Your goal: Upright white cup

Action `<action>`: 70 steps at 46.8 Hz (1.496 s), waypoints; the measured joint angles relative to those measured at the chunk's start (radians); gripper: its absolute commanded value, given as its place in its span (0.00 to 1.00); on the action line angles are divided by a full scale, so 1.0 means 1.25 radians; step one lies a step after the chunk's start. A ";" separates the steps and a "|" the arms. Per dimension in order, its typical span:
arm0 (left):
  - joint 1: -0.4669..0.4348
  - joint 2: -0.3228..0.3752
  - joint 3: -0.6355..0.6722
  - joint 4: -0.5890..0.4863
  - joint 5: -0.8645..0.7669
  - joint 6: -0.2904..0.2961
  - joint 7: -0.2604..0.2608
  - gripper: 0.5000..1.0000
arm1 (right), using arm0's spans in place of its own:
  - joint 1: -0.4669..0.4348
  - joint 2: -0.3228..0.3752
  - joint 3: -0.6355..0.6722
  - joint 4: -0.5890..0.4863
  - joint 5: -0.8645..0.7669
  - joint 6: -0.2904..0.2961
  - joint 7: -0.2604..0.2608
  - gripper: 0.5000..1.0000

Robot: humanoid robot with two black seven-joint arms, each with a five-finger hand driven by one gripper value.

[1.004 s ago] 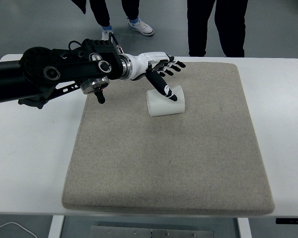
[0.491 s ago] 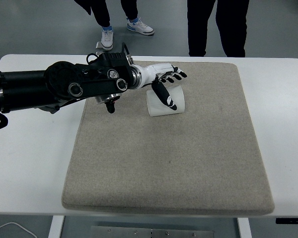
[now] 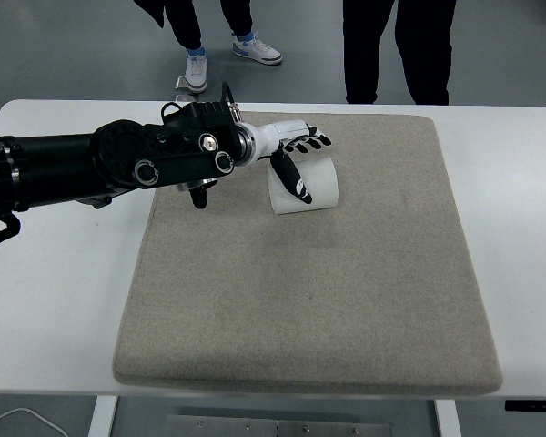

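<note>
On beige mat [image 3: 309, 300]: white cup [image 3: 314, 187] lying sideways, not yet uprighted; left hand [image 3: 291, 150] over it, fingers apart, no grasp.

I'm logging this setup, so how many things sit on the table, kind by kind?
White cup, lying on its side: 1
Beige mat: 1
Total: 2
</note>
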 measured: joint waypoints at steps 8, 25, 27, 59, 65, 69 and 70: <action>0.000 -0.015 0.030 0.009 0.000 -0.002 -0.001 0.97 | 0.000 0.000 0.000 0.000 0.000 0.000 0.000 0.86; 0.010 -0.049 0.038 0.045 0.007 -0.004 -0.007 0.95 | 0.000 0.000 0.000 0.000 0.000 0.000 0.000 0.86; 0.011 -0.055 0.038 0.050 0.014 -0.004 -0.008 0.94 | 0.000 0.000 0.000 0.000 0.000 0.000 0.000 0.86; 0.020 -0.061 0.017 0.067 0.033 -0.004 -0.024 0.02 | 0.000 0.000 0.000 0.000 0.000 0.000 0.000 0.86; 0.020 -0.055 -0.017 0.068 0.033 -0.014 -0.033 0.02 | 0.000 0.000 0.000 0.000 0.000 0.000 0.000 0.86; 0.021 -0.046 -0.049 0.068 0.033 -0.027 -0.041 0.02 | 0.000 0.000 0.000 0.000 0.000 0.000 0.000 0.86; 0.022 -0.039 -0.057 0.068 0.033 -0.032 -0.047 0.02 | 0.000 0.000 0.000 0.000 0.000 0.000 0.000 0.86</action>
